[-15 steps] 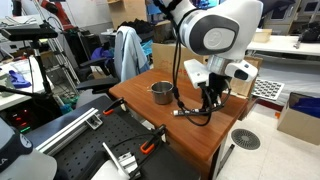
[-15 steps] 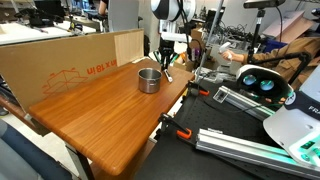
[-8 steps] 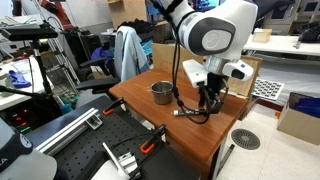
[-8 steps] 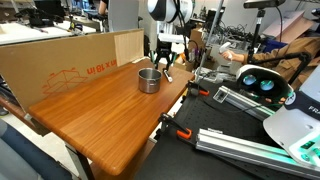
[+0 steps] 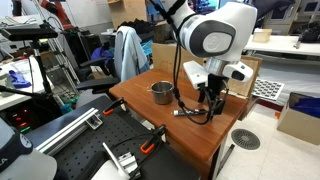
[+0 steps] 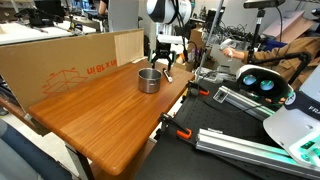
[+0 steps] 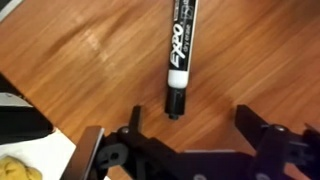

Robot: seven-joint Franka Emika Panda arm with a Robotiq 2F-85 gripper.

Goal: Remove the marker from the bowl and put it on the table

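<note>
The marker [image 7: 180,50], black with a white band and printed label, lies flat on the reddish-brown wooden table [image 7: 80,60]. In the wrist view its dark cap end points toward my gripper [image 7: 190,128], which hovers just above it, open and empty, one finger [image 7: 135,122] on each side of the cap. In an exterior view the gripper [image 6: 163,63] hangs over the table's far edge, just beyond the small grey metal bowl [image 6: 148,80]. The bowl [image 5: 161,92] also stands on the table [image 5: 140,108] beside the gripper [image 5: 210,100].
A long cardboard box [image 6: 60,62] runs along one side of the table [image 6: 100,125]. Orange-handled clamps [image 6: 172,127] grip the edge of the black platform beside the table. Aluminium rails and other robot hardware [image 6: 250,95] stand close by. A white sheet [image 7: 35,150] lies at the wrist view's lower left.
The gripper went from shut on the marker to fully open, leaving the marker on the table. The arm has shifted slightly sideways; the bowl has not moved.
</note>
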